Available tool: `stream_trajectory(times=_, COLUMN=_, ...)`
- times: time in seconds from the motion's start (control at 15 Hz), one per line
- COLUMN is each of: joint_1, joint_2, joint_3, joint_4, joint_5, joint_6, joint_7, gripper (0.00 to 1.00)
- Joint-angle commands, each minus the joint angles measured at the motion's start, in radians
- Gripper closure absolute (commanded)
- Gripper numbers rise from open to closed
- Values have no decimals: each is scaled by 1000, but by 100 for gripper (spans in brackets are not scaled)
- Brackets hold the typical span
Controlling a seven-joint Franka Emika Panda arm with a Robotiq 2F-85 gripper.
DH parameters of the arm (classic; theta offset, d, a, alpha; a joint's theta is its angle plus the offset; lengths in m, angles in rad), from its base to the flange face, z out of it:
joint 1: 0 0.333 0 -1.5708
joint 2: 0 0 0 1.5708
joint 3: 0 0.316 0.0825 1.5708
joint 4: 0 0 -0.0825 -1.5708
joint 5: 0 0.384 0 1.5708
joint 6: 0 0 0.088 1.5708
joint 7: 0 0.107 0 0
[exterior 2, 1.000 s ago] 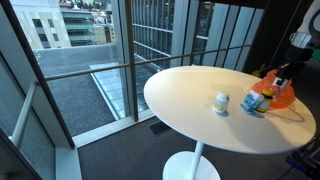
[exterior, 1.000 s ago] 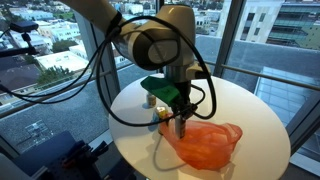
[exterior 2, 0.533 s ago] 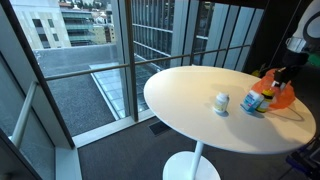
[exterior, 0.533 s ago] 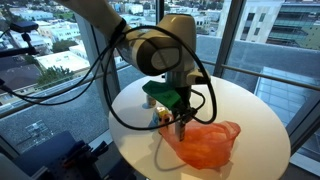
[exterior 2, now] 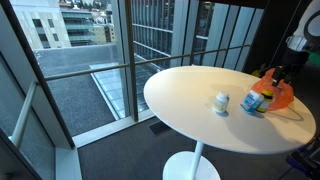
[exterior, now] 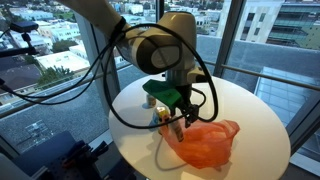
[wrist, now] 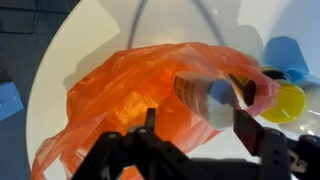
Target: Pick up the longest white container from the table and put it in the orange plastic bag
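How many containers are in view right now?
4: a long one standing tilted at the bag's opening, a blue-labelled one and a yellow-capped one beside the bag, and a small white jar standing apart on the table. More may be hidden in the bag.

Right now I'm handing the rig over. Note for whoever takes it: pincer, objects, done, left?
Pincer: hovering over the crumpled orange plastic bag, fingers on either side of the long white-capped container. It is being released.
Things: the container stands tilted at the bag's opening. In an exterior view, a short white container and a blue-labelled bottle stand on the round white table near the bag.
Done: long container is off the table and at the bag.
Left: confirm it sits inside the bag, finish opening the pincer, lift clear.
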Motion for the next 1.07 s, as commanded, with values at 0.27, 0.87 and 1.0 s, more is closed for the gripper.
stream_trajectory(times=0.27, joint_1=8, joint_2=-80, joint_3=6, joint_4=-10, joint_5=-1, joint_6=-6, joint_7=-23, gripper=0)
stream_trajectory(times=0.87, joint_1=35, joint_2=-186, joint_3=25, joint_4=-31, joint_5=2, joint_6=-27, joint_7=-39, gripper=0)
stream_trajectory(times=1.0, joint_1=47, joint_2=-211, joint_3=31, joint_4=-57, joint_5=9, joint_6=-35, joint_7=-67, gripper=0)
